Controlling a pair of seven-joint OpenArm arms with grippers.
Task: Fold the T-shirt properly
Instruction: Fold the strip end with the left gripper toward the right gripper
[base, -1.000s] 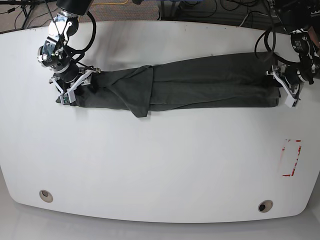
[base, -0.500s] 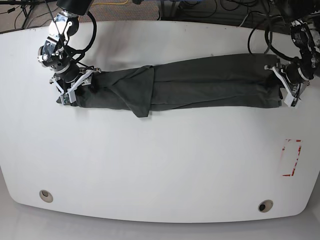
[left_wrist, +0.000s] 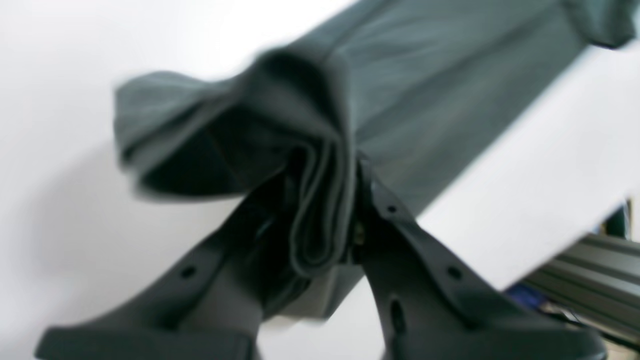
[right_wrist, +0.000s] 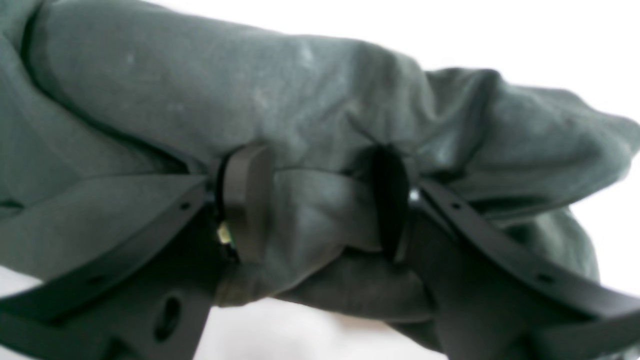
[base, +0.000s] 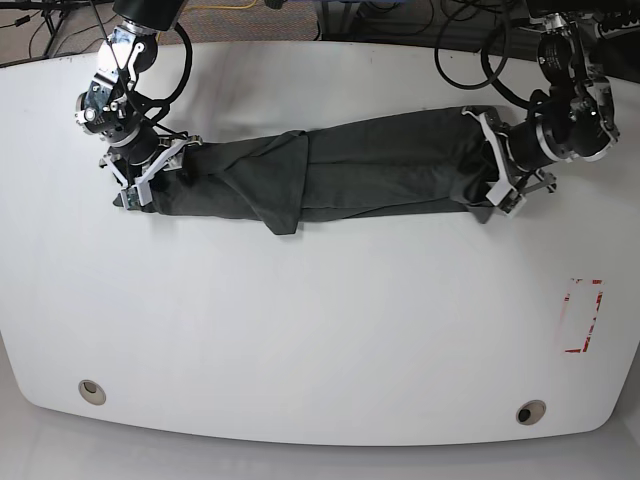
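The dark grey T-shirt (base: 380, 165) lies on the white table (base: 320, 330) as a long narrow band running left to right. My right gripper (base: 140, 182) is shut on the band's left end; in the right wrist view its fingers (right_wrist: 247, 200) pinch bunched cloth (right_wrist: 300, 100). My left gripper (base: 497, 187) is shut on the band's right end, which is raised and doubled back toward the middle. In the left wrist view the gripper (left_wrist: 322, 200) clamps a folded edge of the T-shirt (left_wrist: 425, 100) above the table.
A red-and-white marking (base: 583, 315) sits near the table's right edge. Two round holes (base: 91, 390) (base: 530, 411) lie near the front edge. Cables run behind the table's back edge.
My left gripper has moved from the table's right edge toward the middle, carrying the T-shirt's right end with it. The right gripper has stayed in place.
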